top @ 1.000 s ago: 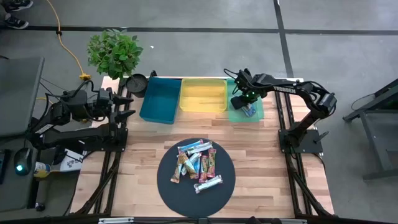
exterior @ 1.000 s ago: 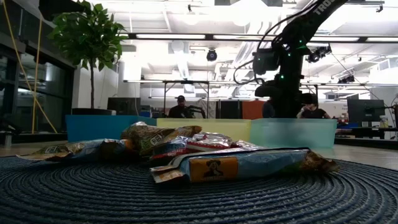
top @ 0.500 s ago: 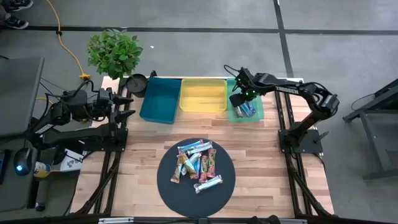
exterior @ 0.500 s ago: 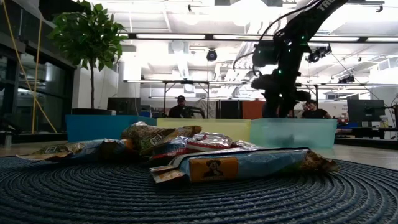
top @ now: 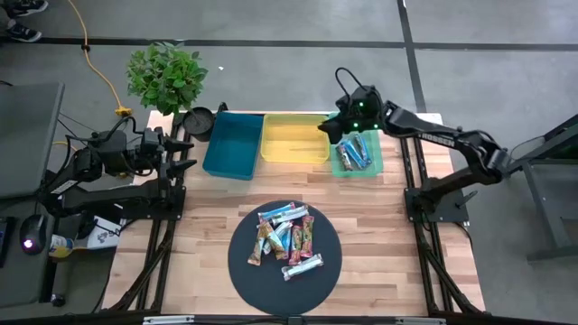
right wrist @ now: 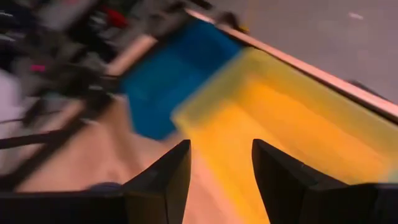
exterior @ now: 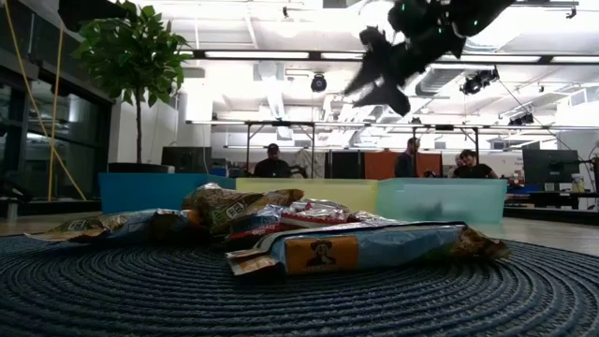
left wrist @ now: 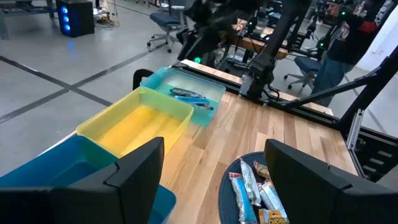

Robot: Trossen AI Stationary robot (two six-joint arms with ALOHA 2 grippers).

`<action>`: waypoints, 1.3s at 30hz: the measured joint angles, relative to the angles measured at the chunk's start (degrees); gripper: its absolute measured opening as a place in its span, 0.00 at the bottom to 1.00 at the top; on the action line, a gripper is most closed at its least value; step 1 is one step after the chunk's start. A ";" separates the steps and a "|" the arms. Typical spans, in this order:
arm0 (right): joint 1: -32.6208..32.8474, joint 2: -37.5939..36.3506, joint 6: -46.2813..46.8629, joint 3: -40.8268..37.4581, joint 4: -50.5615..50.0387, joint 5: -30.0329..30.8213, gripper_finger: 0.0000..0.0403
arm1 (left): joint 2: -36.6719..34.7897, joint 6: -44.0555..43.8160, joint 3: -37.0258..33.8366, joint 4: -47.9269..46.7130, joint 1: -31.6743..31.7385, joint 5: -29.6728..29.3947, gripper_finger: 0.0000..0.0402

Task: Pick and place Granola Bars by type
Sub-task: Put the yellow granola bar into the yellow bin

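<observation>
Several granola bars [top: 287, 236] in blue, silver and pink wrappers lie in a heap on a dark round mat [top: 262, 275]; the low view shows the heap [exterior: 318, 239] close up. Three blue bars [top: 354, 152] lie flat in the green bin [top: 373, 167]. My right gripper [top: 330, 127] hangs open and empty above the seam between the yellow bin [top: 295, 137] and the green bin; it is high in the low view [exterior: 374, 73] and its fingers [right wrist: 163, 177] frame nothing. My left gripper [top: 187, 155] waits open at the table's left edge, also empty [left wrist: 214, 180].
A blue bin [top: 233, 144] stands left of the yellow one along the far edge. A potted plant [top: 167, 77] and a small black pot [top: 199, 122] sit at the far left corner. Bare wood lies between bins and mat. People sit in the room behind.
My right gripper has risen out of the green bin, tipped from pointing down to a slant, and swung toward the yellow bin. The blue bars stay flat in the green bin.
</observation>
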 joint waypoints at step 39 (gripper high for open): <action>48.07 15.57 0.93 15.87 -19.08 21.89 0.38 | 0.00 0.00 0.00 0.00 0.00 0.02 0.68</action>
